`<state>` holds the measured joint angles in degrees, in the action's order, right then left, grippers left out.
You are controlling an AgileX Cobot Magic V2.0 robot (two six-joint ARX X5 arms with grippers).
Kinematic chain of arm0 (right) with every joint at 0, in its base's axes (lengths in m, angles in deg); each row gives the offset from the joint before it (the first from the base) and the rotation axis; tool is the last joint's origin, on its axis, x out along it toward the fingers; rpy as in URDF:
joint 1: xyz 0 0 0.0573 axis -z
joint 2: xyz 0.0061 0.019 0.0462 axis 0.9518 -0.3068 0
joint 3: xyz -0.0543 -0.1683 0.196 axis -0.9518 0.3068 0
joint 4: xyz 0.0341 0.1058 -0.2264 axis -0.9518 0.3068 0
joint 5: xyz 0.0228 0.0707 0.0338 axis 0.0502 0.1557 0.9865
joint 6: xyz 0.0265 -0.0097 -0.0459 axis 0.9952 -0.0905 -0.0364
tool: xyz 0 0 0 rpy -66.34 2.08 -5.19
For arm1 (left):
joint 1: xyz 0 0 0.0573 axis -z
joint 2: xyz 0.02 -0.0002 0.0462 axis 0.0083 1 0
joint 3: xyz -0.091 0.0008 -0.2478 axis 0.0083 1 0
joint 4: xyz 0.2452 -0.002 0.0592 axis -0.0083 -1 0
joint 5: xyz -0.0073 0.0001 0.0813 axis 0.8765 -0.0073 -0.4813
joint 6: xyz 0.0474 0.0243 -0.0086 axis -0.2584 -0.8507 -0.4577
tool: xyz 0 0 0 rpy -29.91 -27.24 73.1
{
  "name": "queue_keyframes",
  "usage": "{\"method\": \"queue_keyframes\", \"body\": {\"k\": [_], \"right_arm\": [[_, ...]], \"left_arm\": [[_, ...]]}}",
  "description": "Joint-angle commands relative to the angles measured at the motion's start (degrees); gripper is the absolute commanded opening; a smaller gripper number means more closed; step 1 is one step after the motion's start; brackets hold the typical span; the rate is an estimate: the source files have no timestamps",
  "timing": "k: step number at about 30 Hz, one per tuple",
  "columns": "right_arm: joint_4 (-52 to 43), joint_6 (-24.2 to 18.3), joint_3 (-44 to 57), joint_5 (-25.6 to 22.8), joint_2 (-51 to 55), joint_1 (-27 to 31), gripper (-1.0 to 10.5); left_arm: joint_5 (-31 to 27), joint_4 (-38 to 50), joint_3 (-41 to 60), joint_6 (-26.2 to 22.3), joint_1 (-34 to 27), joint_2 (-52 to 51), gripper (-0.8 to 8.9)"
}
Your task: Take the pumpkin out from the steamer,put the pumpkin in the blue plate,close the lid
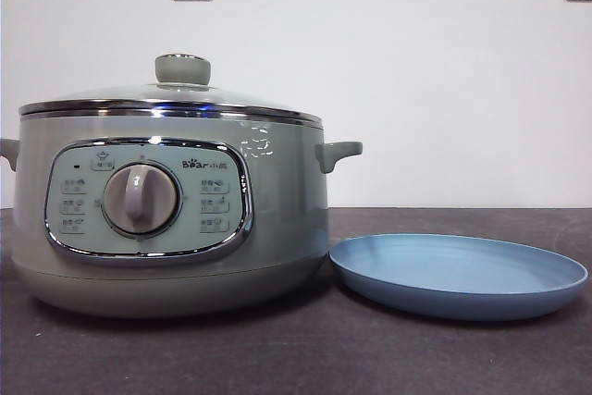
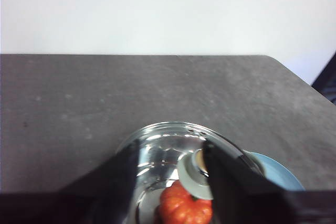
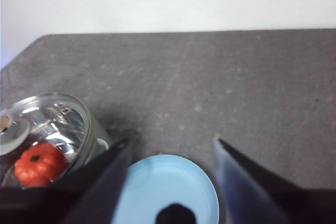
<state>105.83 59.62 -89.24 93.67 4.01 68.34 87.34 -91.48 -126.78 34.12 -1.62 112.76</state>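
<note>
table (image 1: 277,358): dark grey | steamer (image 1: 277,228) on it | blue plate (image 1: 460,277) just beside

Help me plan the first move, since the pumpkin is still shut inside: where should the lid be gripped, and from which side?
Probably by the round knob atop the lid, coming straight down: it stands up centrally, while the glass dome is low and smooth.

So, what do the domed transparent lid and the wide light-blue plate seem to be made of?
The domed transparent lid looks like glass with a shiny chrome rim: the orange-red pumpkin shows through it. The wide light-blue plate looks like matte plastic, perhaps ceramic: it shows no sharp reflections.
</note>
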Motion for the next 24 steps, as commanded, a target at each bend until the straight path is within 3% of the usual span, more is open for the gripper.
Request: {"method": "queue_keyframes", "body": {"k": [1, 7, 17, 24], "right_arm": [[0.44, -0.68, -0.09, 0.09, -0.96, -0.07, 4.8], [0.42, -0.66, -0.09, 0.11, -2.45, -0.55, 4.8], [0.68, -0.55, -0.09, 0.09, -3.61, -1.42, 4.8], [1.68, -0.57, -0.09, 0.09, -3.72, -1.44, 4.8]], "left_arm": [[1.60, -0.20, -0.70, -0.85, 2.12, 1.81, 4.09], [0.57, -0.13, -1.60, -0.85, 9.31, 8.07, 4.09], [-15.06, -0.04, -7.13, -4.98, 23.54, 21.99, 4.09], [-20.37, 0.20, -9.20, -7.39, 27.61, 30.16, 4.09]]}}
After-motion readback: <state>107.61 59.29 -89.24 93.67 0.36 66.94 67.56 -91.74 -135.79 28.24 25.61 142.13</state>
